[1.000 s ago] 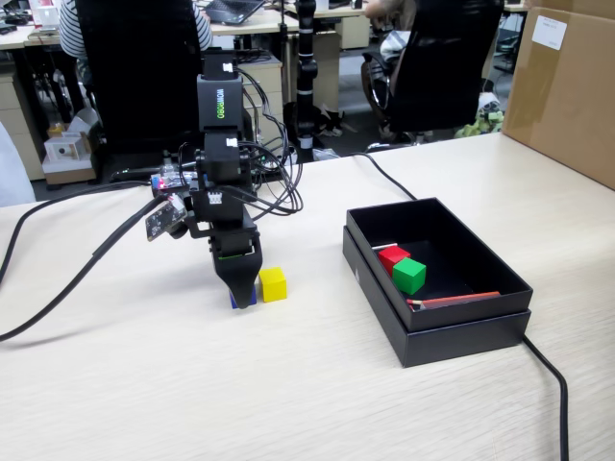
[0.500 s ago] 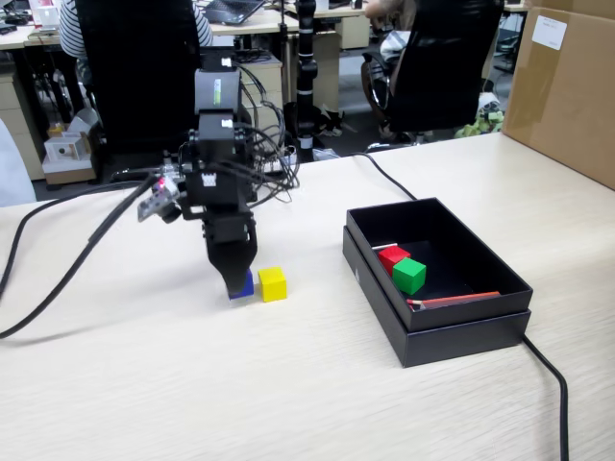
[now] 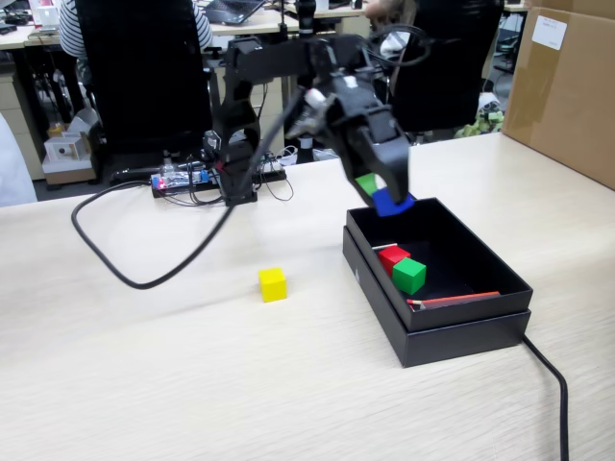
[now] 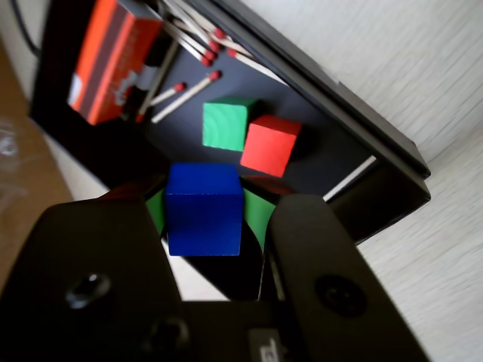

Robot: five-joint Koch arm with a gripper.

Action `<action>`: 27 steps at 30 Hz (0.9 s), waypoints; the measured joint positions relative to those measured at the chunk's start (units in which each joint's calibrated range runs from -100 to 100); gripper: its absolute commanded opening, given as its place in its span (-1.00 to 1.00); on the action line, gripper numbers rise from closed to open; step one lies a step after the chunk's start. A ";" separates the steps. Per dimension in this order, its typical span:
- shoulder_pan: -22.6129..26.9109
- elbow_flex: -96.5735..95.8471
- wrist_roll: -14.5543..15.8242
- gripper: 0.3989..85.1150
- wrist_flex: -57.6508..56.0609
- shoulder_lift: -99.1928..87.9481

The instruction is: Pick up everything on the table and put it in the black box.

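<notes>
Two cubes, green [image 3: 409,276] and red [image 3: 391,255], already lie in the black box [image 3: 480,279] as my jaws carry the blue cube [image 4: 204,210] over its rim for release, the yellow cube [image 3: 273,284] waiting on the tabletop [image 3: 144,365].

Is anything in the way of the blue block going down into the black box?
Nothing visible blocks it. The tool holds the blue cube above the black box. The green cube and red cube lie on the box floor, apart from the spot beneath it, with matches farther off.
</notes>
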 measured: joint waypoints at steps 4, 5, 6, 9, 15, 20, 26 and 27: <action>0.73 0.09 0.98 -0.75 -0.08 5.57; 1.07 0.09 1.47 -0.75 -0.08 7.12; 1.07 0.09 1.81 -0.74 -0.08 8.67; 0.98 0.18 1.95 -0.73 -0.15 9.84; 0.44 0.09 2.20 -0.32 -0.31 12.56; 0.05 -1.00 2.25 -0.05 -1.47 12.82; -1.42 -1.00 3.13 -0.05 -3.33 1.29; -1.90 -1.00 3.13 -0.05 -3.33 -1.68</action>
